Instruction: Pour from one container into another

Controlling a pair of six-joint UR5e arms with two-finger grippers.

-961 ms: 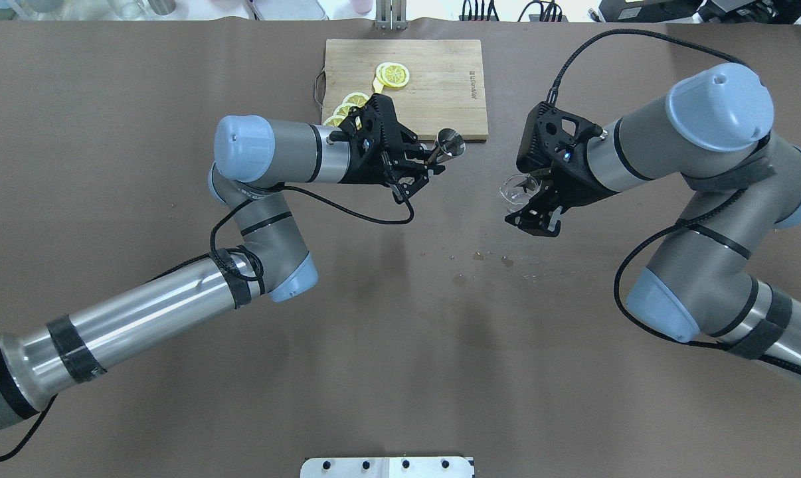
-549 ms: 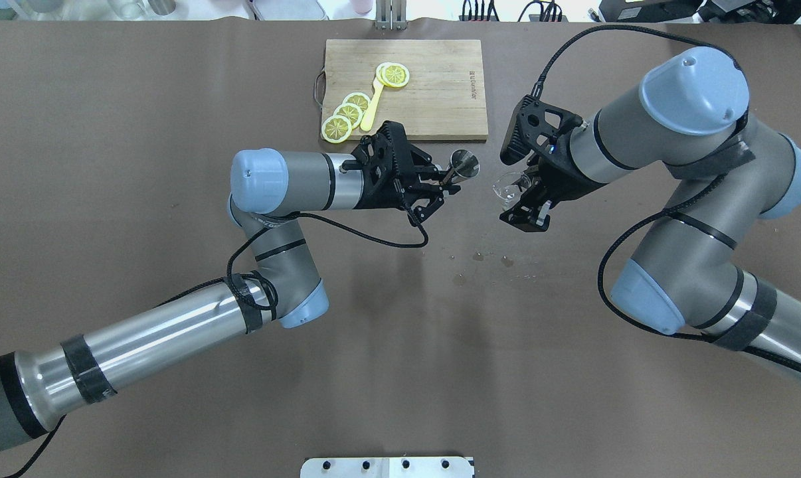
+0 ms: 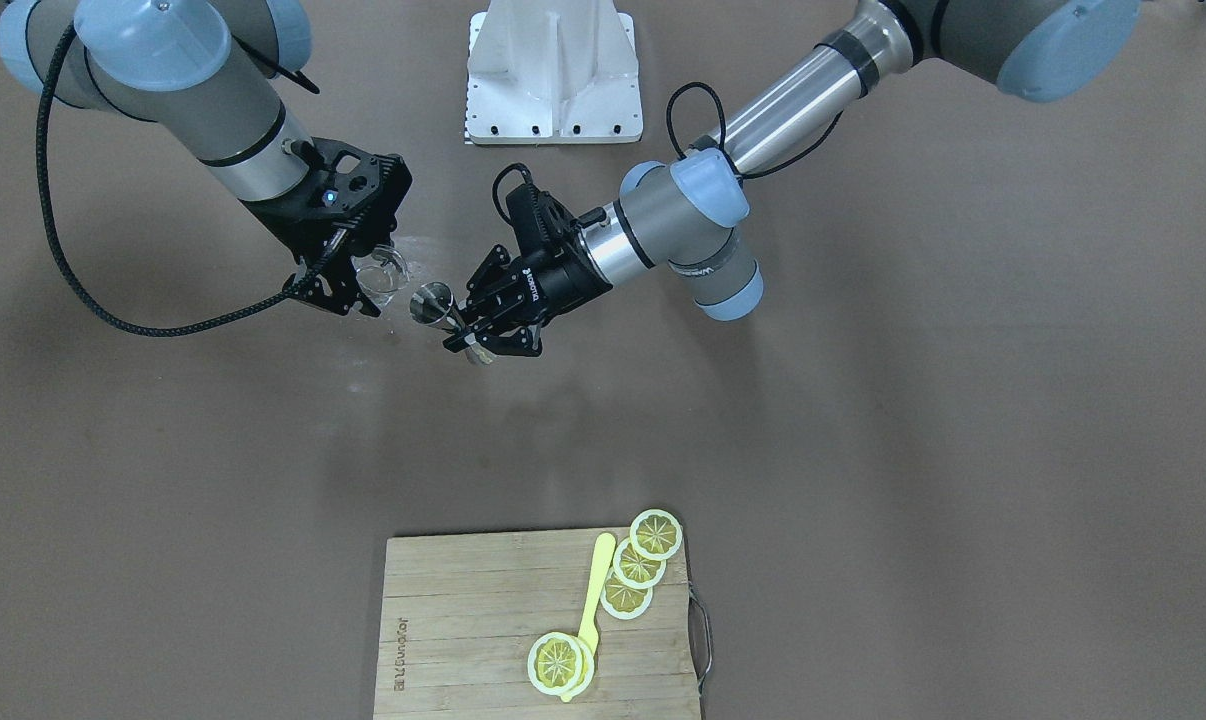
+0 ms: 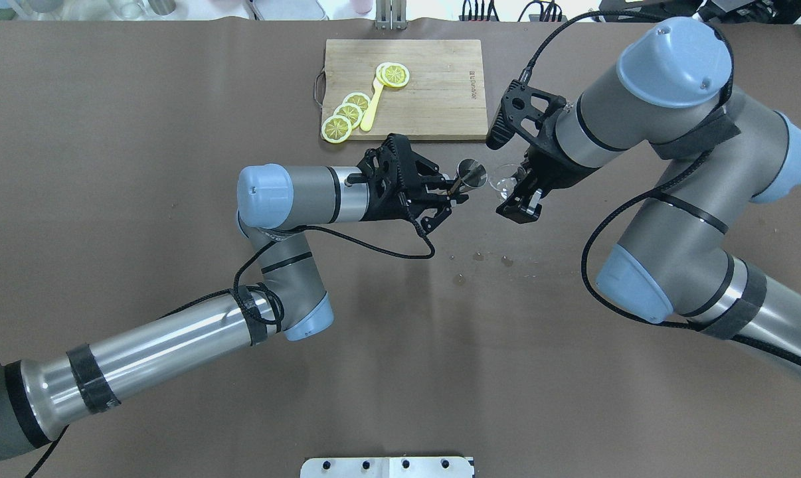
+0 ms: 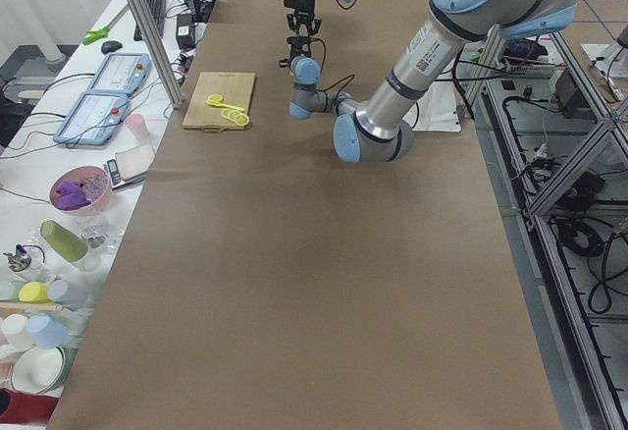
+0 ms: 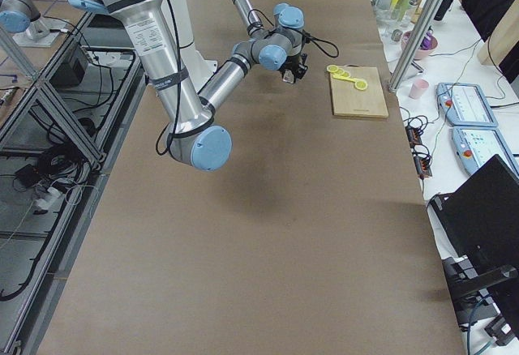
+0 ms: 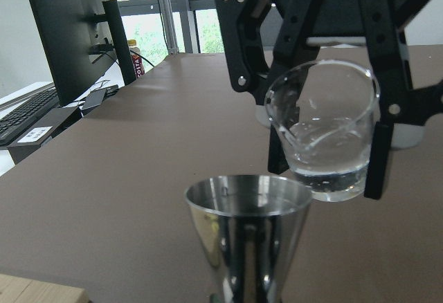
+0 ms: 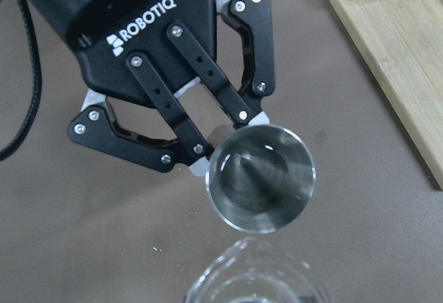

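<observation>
My left gripper (image 4: 455, 188) is shut on the waist of a steel jigger (image 4: 472, 174), which stands roughly upright in the air with its mouth open. In the left wrist view the jigger (image 7: 248, 225) is at the bottom centre. My right gripper (image 4: 516, 190) is shut on a clear glass beaker (image 4: 504, 180) with a little clear liquid in it. The beaker (image 7: 325, 137) hangs just beyond the jigger's rim, slightly higher and about level. In the front view the jigger (image 3: 431, 303) and the beaker (image 3: 381, 272) are nearly touching. The right wrist view looks down into the jigger (image 8: 261, 178).
A wooden cutting board (image 4: 440, 73) with lemon slices (image 4: 347, 116) and a yellow spoon (image 4: 371, 109) lies at the far side of the table. A few wet drops (image 4: 480, 257) mark the brown table below the grippers. The white robot base plate (image 4: 387, 467) is at the near edge.
Both arms have closed in on each other. The left gripper carried the jigger rightward and nearer; the right gripper brought the beaker leftward until it sits right beside the jigger.
</observation>
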